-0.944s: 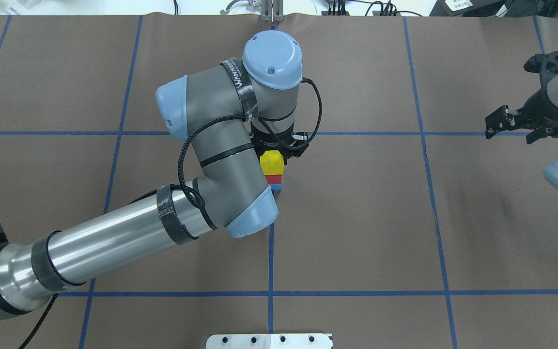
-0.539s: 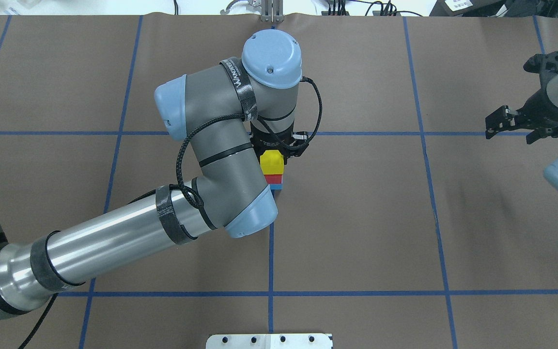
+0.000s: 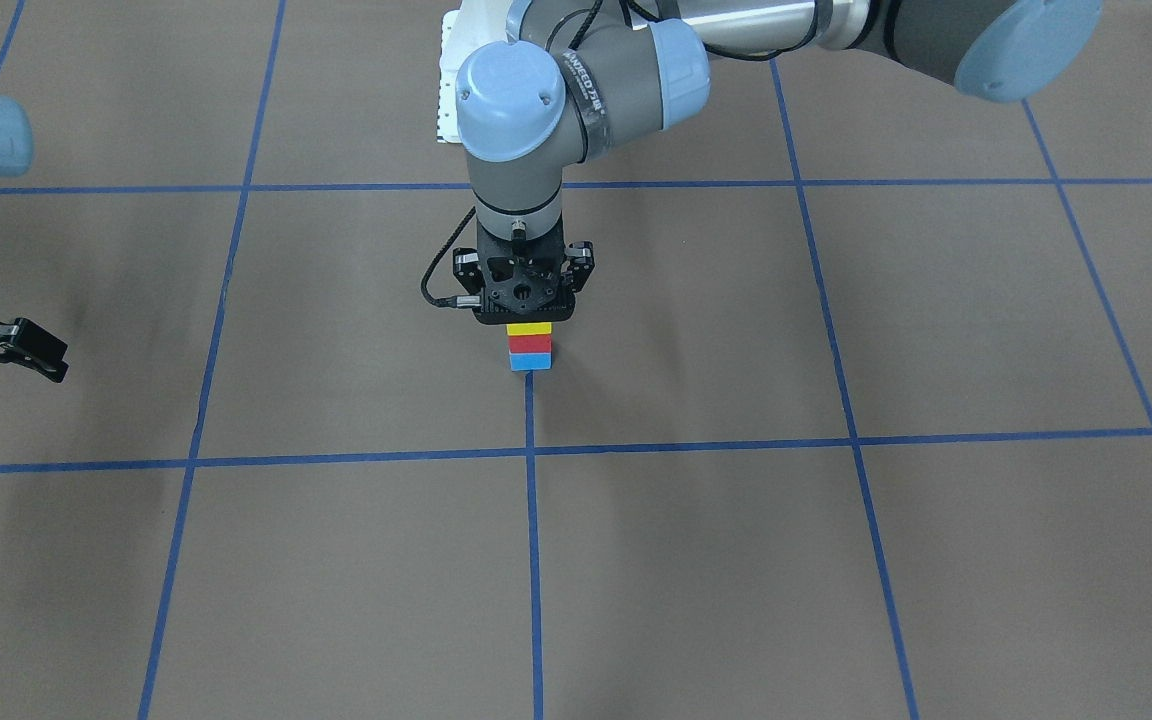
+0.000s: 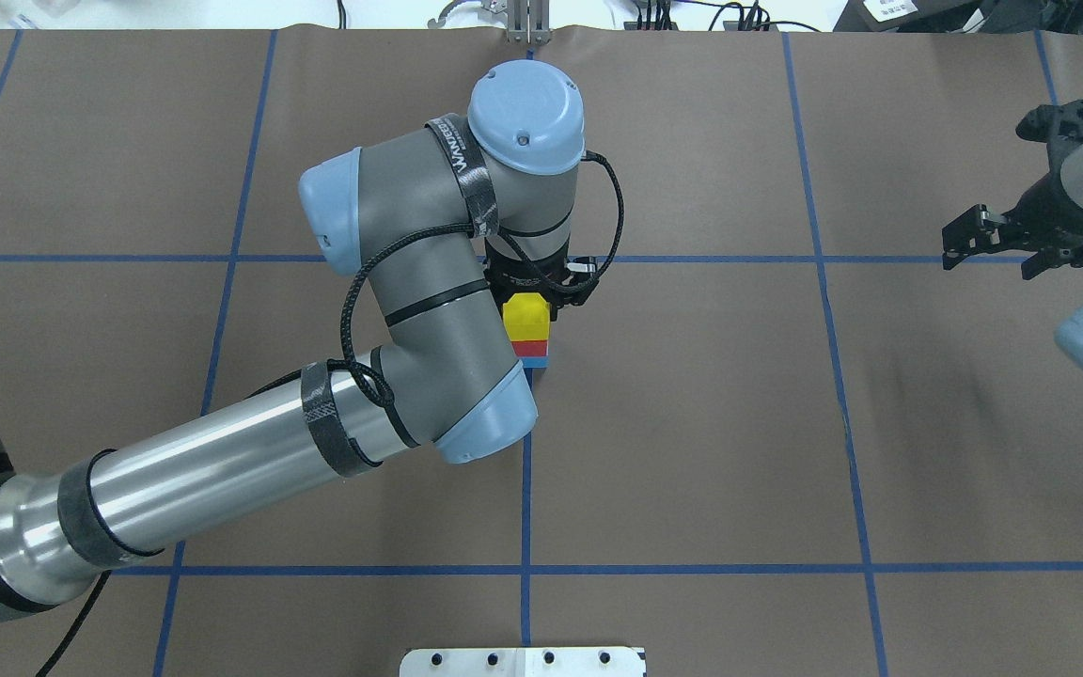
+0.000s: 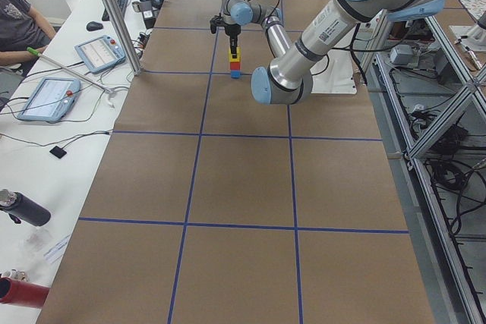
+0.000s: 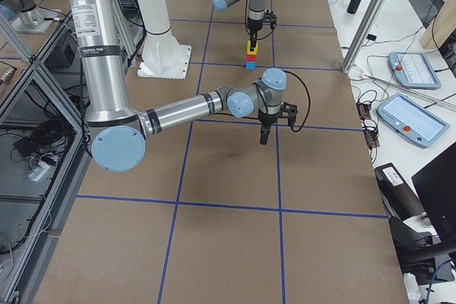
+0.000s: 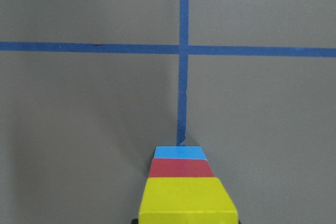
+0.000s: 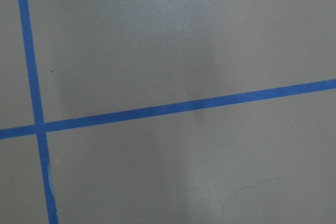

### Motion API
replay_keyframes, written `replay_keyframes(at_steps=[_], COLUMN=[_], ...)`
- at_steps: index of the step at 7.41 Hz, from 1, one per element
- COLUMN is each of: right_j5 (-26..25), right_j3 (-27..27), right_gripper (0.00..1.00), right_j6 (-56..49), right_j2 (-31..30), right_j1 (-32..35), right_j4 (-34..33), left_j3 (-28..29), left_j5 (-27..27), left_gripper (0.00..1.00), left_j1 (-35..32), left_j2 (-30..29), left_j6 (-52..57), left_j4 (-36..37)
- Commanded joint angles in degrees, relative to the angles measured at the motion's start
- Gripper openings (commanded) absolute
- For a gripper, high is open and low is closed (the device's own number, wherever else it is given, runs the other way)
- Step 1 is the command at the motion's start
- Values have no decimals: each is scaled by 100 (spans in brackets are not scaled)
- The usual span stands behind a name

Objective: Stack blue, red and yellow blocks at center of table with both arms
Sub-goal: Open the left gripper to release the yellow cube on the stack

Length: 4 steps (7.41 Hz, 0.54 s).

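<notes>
Left arm still — left gripper over yellow block, grasp unclear; right gripper unclenched

Left arm extended, left gripper pointing down, jaw state unclear — right gripper parted, hovering aside.

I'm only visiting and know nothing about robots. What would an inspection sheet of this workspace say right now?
surface: brown paper marked into a grid by blue tape lines.
job's things: yellow block on red block on blue block, forming one upright stack on a tape line.
clutter: nothing seen.
end effectors: left end effector is directly over the stack, at the yellow block; whether it grips cannot be told. The right end effector is open and empty, far off to the side.
cables: black cable strapped along the left arm.
surroundings: side bench with tablets and a seated person.
</notes>
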Motion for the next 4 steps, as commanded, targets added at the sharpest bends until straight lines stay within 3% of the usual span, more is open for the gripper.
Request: replay_keyframes(at_steps=[1,4], right_j5=[0,9], right_j3=[8,43], right_gripper=[100,100], right_j6=[0,0], right_j2=[0,0], right_j1=[0,0], right_j4=[0,9], left_j3=[-30,-432], left_j5=[-2,-2], left_gripper=[99,100], left_j1=[5,-12], left_j2=[18,36], left_j6=[-8,-17], left_j4=[0,113])
